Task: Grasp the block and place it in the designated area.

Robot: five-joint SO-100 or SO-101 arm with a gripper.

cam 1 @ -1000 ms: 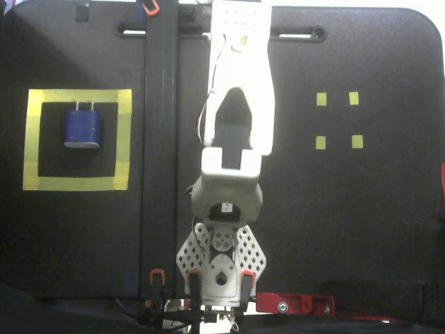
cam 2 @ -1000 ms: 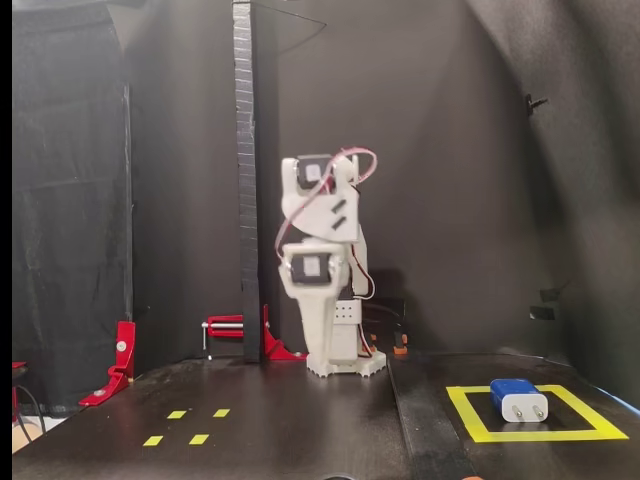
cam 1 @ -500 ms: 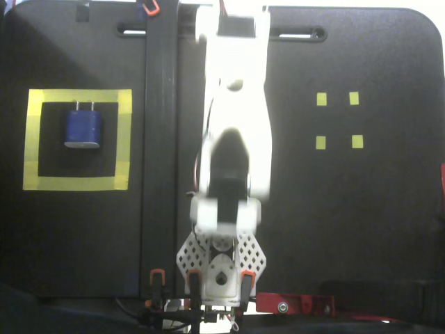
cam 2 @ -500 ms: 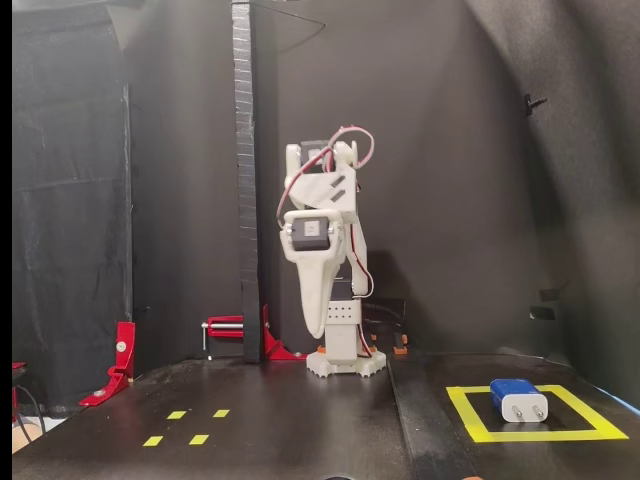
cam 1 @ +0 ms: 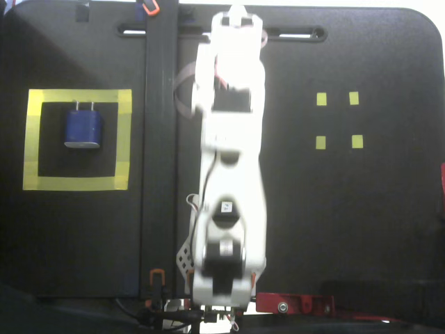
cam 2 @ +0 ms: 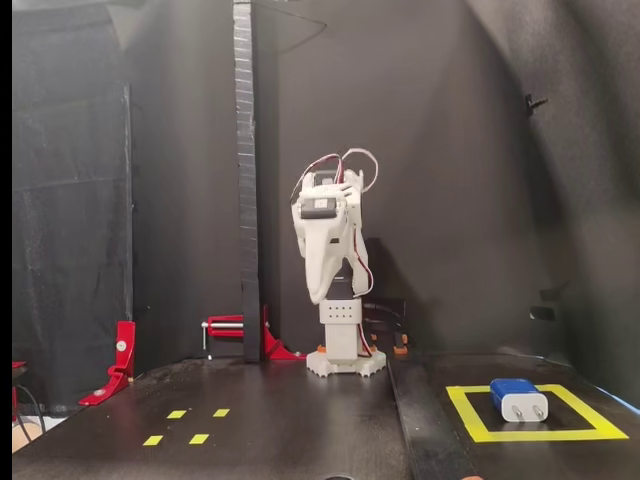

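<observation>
The dark blue block (cam 1: 83,127) (cam 2: 518,398) lies flat inside the designated area, a square frame of wide yellow tape (cam 1: 124,139) (cam 2: 470,415). Its two pale prongs point toward the top edge in the downward-looking fixed view. The white arm stands over its base at the middle of the table's back edge, well away from the block. My gripper (cam 1: 236,17) (cam 2: 319,297) hangs high above the table, pointing more sideways than down. Its jaws look shut with nothing in them.
Four tiny yellow tape squares (cam 1: 321,99) (cam 2: 177,414) mark the side of the table opposite the frame. A tall black post (cam 2: 245,180) rises beside the arm, across from a dark strip (cam 1: 160,139). Red clamps (cam 2: 122,360) (cam 1: 295,304) sit at the table's edges.
The arm has unfolded upward over its base and the gripper has swung round to point more sideways than down. The block has stayed in the yellow frame.
</observation>
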